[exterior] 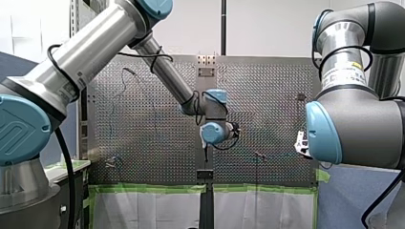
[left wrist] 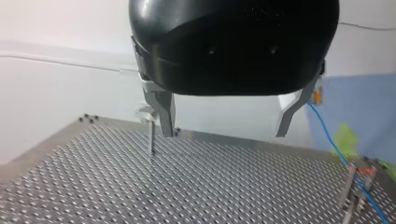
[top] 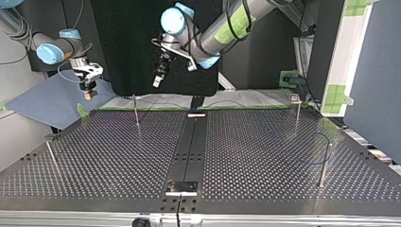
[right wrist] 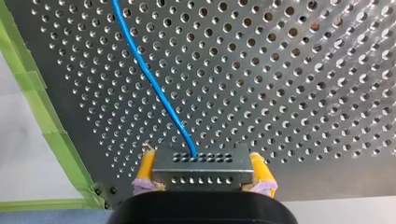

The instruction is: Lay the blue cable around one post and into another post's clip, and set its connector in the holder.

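You have my right gripper (right wrist: 203,164) clamped on the grey metal connector (right wrist: 201,175) of the thin blue cable (right wrist: 149,79), by the perforated metal table (right wrist: 289,93)'s right edge in the front view, while my left gripper (left wrist: 225,132) hangs spread open, empty.

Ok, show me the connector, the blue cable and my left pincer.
connector (right wrist: 201,170): right wrist view, middle of its grey face.
blue cable (right wrist: 156,94): right wrist view, the stretch ahead of the connector.
left pincer (left wrist: 226,134): left wrist view, midway between its open fingertips.
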`<state>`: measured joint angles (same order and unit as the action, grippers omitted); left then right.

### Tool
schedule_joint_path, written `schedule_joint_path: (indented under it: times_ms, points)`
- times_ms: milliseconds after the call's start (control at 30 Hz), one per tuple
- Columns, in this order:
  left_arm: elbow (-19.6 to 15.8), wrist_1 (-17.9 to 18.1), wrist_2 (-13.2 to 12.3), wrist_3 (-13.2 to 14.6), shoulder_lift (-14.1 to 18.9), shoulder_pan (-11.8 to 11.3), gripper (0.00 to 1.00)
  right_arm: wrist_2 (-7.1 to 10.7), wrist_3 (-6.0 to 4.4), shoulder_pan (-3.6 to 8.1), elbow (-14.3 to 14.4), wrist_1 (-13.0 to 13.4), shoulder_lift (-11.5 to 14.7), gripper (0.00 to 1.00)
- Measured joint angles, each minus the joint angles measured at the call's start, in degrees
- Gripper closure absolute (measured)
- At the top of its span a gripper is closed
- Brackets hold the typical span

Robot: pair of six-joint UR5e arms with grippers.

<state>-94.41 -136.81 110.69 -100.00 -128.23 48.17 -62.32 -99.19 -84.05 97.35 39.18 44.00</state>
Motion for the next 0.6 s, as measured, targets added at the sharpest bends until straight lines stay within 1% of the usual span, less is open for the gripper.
schedule_joint_path:
  times_ms: [167, 267, 433, 600]
  points:
    - [-2.74, 2.63, -2.64, -2.44, 2.75, -0.16, 0.0, 0.0, 0.02, -0.2, 0.0, -0.03, -0.02, 1.0]
    - [-4.38, 3.55, -3.03, -2.63, 4.4, -0.38, 0.0, 0.0, 0.02, -0.25, 0.01, 0.0, -0.01, 1.0]
    - [-6.9, 4.82, -1.32, -0.89, 6.9, -0.8, 0.0, 0.0, -0.04, -0.27, 0.01, 0.02, -0.02, 1.0]
    - [-9.57, 7.18, 1.27, 1.19, 9.58, -1.92, 0.0, 0.0, -0.05, -0.31, 0.0, 0.02, -0.03, 1.0]
